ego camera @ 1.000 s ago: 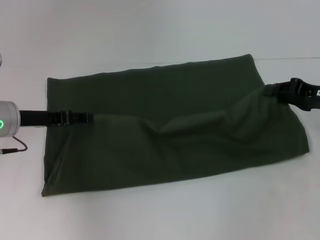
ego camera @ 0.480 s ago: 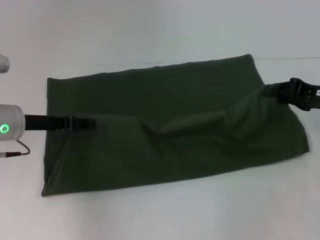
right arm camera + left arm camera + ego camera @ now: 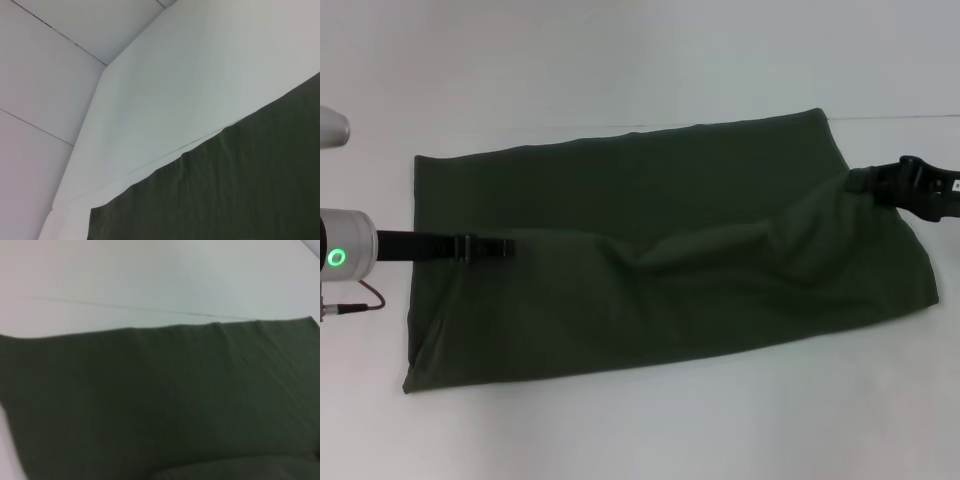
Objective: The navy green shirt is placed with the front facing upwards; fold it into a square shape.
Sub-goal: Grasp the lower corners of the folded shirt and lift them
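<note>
Olive-green cloth is lying spread across the white bench [image 3: 640,430]: the navy green shirt [image 3: 650,270] is already folded into a long band, with no lettering or collar showing. Using the shirt as the landmark, the left pincer [image 3: 498,247] is reaching in over its left end, low against the fabric, and the right pincer [image 3: 865,183] is sitting at its right edge, where the cloth is bunching up around the tip. A raised crease is running from that bunch toward the shirt's middle.

To my eye, the step in hand is taking the upper layer's loose long edge at both ends, to fold it toward the far edge. Doing that well is likely meaning lifting the upper layer alone, keeping the long edges aligned, and smoothing that crease before laying the edge down.

Whether the left pincer is parted or closed, I cannot tell, but the right one is clamped on cloth; the tips are dark against dark fabric.
</note>
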Controlling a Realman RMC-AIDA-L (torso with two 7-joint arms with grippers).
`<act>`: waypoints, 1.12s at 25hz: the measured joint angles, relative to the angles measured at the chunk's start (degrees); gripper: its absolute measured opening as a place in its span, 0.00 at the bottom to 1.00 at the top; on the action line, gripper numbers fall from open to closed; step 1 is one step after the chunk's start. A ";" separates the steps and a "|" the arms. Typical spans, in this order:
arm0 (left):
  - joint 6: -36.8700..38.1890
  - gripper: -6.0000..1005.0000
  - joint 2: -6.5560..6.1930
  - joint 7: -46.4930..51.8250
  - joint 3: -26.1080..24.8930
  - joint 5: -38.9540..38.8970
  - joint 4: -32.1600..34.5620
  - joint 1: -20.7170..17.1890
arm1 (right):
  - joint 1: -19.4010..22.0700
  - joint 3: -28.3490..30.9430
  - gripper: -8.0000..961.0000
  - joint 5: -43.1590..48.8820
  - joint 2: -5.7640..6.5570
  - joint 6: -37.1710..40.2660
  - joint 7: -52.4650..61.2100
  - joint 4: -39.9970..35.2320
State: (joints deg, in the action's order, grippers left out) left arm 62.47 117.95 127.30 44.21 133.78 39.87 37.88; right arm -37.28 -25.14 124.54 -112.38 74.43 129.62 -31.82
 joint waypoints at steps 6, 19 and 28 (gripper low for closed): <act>-0.41 0.71 -0.85 3.20 -1.00 1.91 0.63 -0.23 | -0.06 0.00 0.06 0.00 0.00 -0.12 0.02 0.00; 0.47 0.71 -0.89 6.00 -0.61 5.67 -0.30 1.70 | -0.08 0.00 0.06 0.00 0.15 -0.38 -0.05 0.00; -0.11 0.71 -0.71 5.81 -0.52 5.71 -2.12 2.93 | -0.14 0.00 0.06 0.00 0.15 -0.43 -0.15 0.00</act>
State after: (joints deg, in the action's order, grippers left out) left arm 62.36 117.24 133.10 43.68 139.49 37.75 40.80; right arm -37.42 -25.14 124.54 -112.23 74.00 129.48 -31.82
